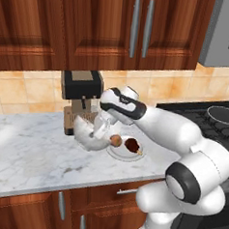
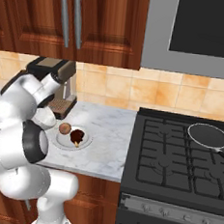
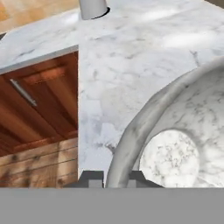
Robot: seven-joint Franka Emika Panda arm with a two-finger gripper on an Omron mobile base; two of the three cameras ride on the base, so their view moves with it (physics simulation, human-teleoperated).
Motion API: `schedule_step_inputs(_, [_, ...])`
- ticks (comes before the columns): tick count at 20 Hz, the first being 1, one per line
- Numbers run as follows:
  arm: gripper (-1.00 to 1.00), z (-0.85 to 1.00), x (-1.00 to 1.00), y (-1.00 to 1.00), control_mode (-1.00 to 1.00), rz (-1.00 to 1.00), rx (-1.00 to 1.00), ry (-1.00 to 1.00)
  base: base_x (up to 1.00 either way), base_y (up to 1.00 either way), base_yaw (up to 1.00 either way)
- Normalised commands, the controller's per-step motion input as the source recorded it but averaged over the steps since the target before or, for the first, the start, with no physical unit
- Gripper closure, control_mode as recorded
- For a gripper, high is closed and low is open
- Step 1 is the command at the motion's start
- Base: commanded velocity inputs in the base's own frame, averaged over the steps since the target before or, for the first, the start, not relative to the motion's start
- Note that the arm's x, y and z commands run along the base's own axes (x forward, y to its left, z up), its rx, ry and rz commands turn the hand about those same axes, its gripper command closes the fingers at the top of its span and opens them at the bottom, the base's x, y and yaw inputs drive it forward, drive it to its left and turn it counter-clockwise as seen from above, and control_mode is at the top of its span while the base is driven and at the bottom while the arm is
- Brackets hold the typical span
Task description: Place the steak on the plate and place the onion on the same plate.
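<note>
Dark reddish steak (image 1: 132,145) and tan, seemingly smooth onion (image 1: 115,140) share the white plate (image 1: 125,156).

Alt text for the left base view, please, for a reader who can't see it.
A white plate on a marble counter holds a steak and, beside it, an onion. Left of the plate, the robot arm's pincer is shut on the rim of a tilted bowl, in front of a coffee machine.
</note>
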Motion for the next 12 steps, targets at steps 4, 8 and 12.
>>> schedule_step_inputs(4, [1.00, -0.13, 0.01, 0.52, -1.00, 0.00, -0.59, -0.03, 0.00, 0.00, 0.00])
schedule_step_inputs(8, [1.00, -0.27, 0.15, 0.53, -1.00, 0.00, -0.48, 0.00, 0.00, 0.00, 0.00])
schedule_step_inputs(12, [1.00, -0.30, 0.15, 0.49, -1.00, 0.00, -0.35, -0.03, 0.00, 0.00, 0.00])
